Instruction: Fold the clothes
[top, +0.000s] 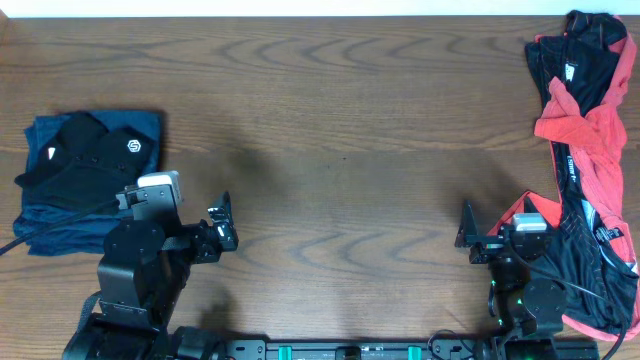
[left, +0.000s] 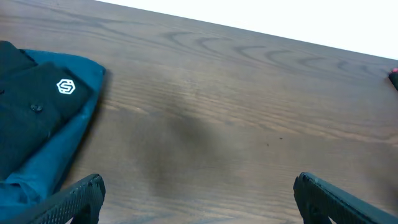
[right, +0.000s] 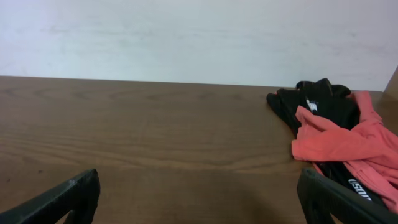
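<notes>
Clothes: two groups on the table. A folded stack, black piece on blue, sits at the left edge. An unfolded pile of red and black garments runs along the right edge, from the far corner down beside the right arm.

Step, as judged: between garments. The stack looks finished, the pile is not yet started, and the middle of the table is bare wood.

Next move likely calls for taking one garment from the pile, probably the red one on top, and spreading it flat in the middle. The tangled layers may come up together.

Left gripper: jaws spread wide, nothing between them, near the stack but apart from it.

Right gripper: jaws spread wide, empty, just beside the pile's lower end and touching no cloth.
</notes>
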